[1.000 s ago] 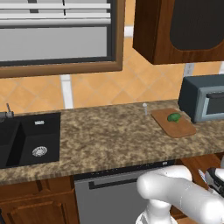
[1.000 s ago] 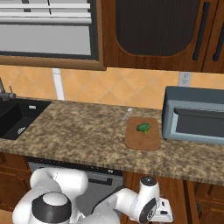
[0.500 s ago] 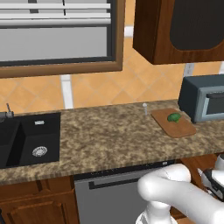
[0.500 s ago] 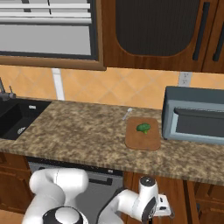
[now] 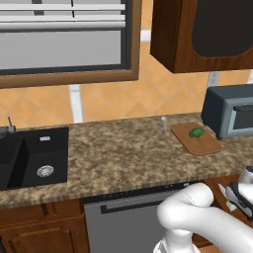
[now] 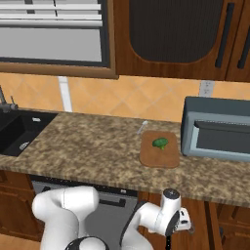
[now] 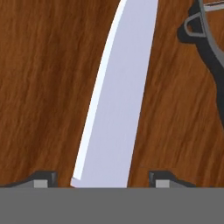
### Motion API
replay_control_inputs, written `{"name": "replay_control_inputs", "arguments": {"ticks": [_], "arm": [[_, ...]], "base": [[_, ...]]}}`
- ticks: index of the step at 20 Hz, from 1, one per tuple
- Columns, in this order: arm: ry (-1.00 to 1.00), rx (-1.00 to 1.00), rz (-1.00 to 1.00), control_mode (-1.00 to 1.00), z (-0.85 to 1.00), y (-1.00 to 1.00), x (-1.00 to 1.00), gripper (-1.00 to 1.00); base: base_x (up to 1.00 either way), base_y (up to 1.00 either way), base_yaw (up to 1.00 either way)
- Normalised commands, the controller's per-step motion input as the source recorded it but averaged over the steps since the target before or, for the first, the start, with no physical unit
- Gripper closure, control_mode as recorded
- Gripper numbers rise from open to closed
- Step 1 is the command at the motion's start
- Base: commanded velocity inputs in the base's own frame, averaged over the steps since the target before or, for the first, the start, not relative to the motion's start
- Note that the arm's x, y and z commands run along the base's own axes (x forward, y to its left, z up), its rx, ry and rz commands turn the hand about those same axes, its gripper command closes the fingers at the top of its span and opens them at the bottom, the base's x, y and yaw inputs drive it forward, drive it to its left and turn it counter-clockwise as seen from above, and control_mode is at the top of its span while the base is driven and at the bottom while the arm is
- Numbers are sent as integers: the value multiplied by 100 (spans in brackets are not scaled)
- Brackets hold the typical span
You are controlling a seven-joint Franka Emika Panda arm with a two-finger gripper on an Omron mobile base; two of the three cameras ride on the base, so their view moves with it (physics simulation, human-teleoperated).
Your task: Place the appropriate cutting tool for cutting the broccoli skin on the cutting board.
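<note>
So the cutting tool (image 7: 114, 100) shows up close in the hand view: a pale whitish-lilac blade, slightly curved, running from between the two finger tips up toward the top edge, lying on a brown wood-grain surface. The gripper (image 7: 101, 178) has its tips spread wide, one on each side of the blade's lower end, neither one touching it, so it's released and not grasping anything. A dark grey tool (image 7: 205, 43) with a curved outline sits at the upper right of that same view, just beside the blade but apart from it.

In the base views the gripper is down low in front of the cabinets, below the bench edge, at the far right of the left base view and bottom middle-right of the right one.

Up on the speckled granite bench (image 5: 123, 153) the cutting board (image 6: 159, 150) lies flat, just left of the grey toaster oven (image 6: 217, 128). The broccoli (image 6: 160, 142) sits on the board, toward its back half. A tiny white utensil lies flat just off the board's back left corner. The black sink (image 5: 29, 158) is well apart, at the far left of the bench.
</note>
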Motion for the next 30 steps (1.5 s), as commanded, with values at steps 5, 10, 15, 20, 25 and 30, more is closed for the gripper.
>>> {"name": "replay_control_inputs", "arguments": {"ticks": [5,10,15,20,25,30], "arm": [[5,1,4,-100,-28,23,0,100],[5,0,7,-100,-4,10,-17,100],[0,1,8,-100,4,-24,-64,100],[0,0,13,-100,8,-28,-79,100],[-4,0,18,-100,85,-20,-65,100],[0,-1,18,-100,100,0,-27,100]], "base": [[0,0,0],[0,0,0],[0,0,0],[0,0,0],[0,0,0],[0,0,0]]}}
